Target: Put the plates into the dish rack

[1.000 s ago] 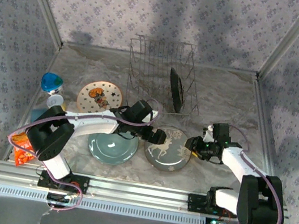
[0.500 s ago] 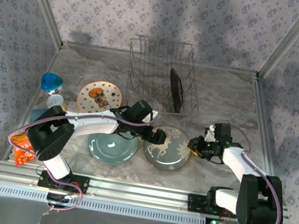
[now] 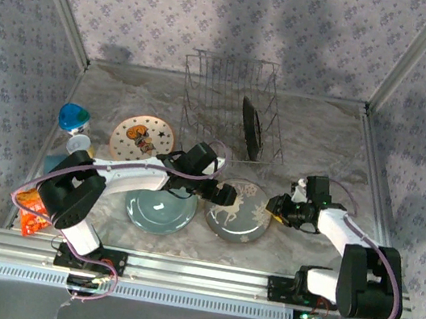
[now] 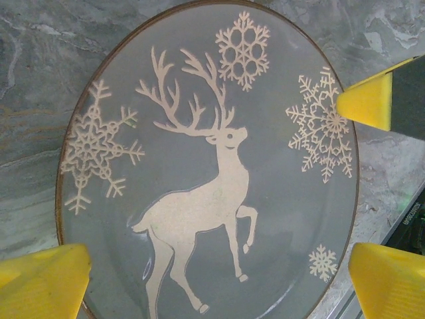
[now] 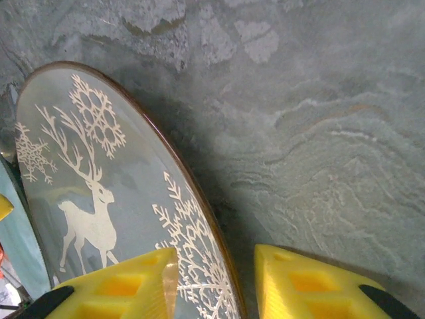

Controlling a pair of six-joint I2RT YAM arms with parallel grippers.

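The grey-green plate with a white deer (image 3: 239,211) lies on the marble table between both grippers. My left gripper (image 3: 221,194) stands open at its left edge. In the left wrist view the yellow fingers (image 4: 41,279) straddle the deer plate (image 4: 212,173), wide apart. My right gripper (image 3: 274,208) is open at the right rim. In the right wrist view one of its fingertips (image 5: 119,286) is over the deer plate (image 5: 99,173), the other on the table side, with gaps either side of the rim. The pale teal plate (image 3: 159,210) and cream plate (image 3: 141,138) lie flat. The black plate (image 3: 249,126) stands in the dish rack (image 3: 225,88).
A blue cup (image 3: 74,116) and a small white cup (image 3: 78,143) sit at the far left, an orange packet (image 3: 29,212) near the left arm's base. Patterned walls close in the table on three sides, and a metal rail (image 3: 194,273) runs along the near edge.
My right gripper has crept slightly right. The left arm and the plates have not moved.
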